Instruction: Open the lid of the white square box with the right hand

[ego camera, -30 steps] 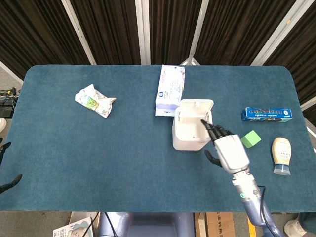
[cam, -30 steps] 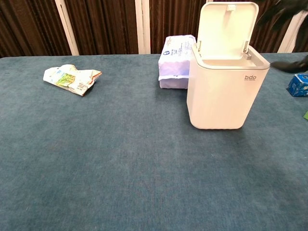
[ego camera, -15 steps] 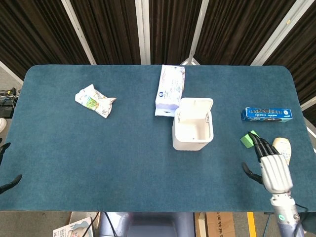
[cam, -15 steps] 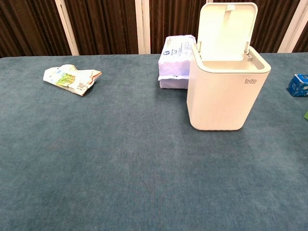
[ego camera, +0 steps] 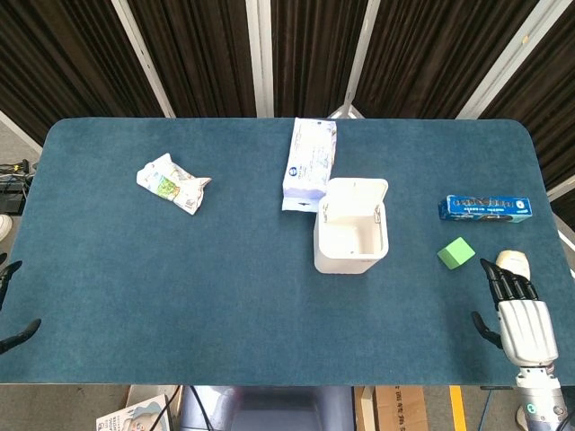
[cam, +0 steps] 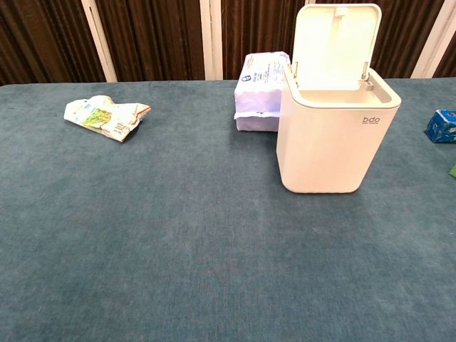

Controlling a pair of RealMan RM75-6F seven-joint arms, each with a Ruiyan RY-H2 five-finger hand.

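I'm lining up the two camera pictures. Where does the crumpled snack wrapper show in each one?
Head view: the crumpled wrapper lies in the left half of the table, toward the far edge.
Chest view: the same wrapper sits at upper left, far across the table.
Shared landmark: the white box with its lid up, to the wrapper's right in both pictures.

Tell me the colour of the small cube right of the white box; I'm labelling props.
Green cube, clearest in the head view.
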